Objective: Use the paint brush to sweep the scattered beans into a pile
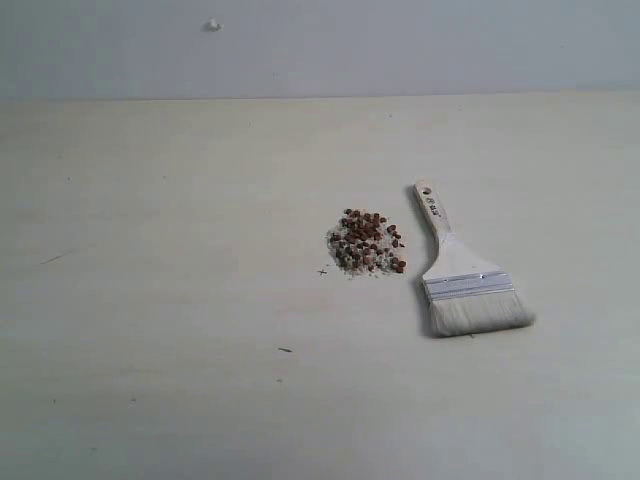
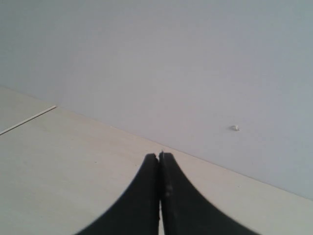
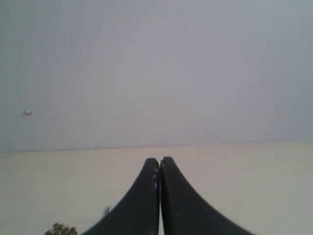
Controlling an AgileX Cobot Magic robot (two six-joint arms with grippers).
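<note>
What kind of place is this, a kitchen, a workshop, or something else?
Probably a bare lab test bench: a plain pale tabletop against a blank grey wall, with just a paint brush and a small pile of beans.

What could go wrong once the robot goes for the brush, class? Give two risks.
The paint brush lies flat on the table, close beside the beans; a grab at its handle could knock them apart.
The right gripper is shut; reaching in closed might just shove the brush.

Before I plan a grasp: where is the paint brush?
Exterior view: the paint brush lies on the table right of centre, just right of the beans, bristles toward the camera.
</note>
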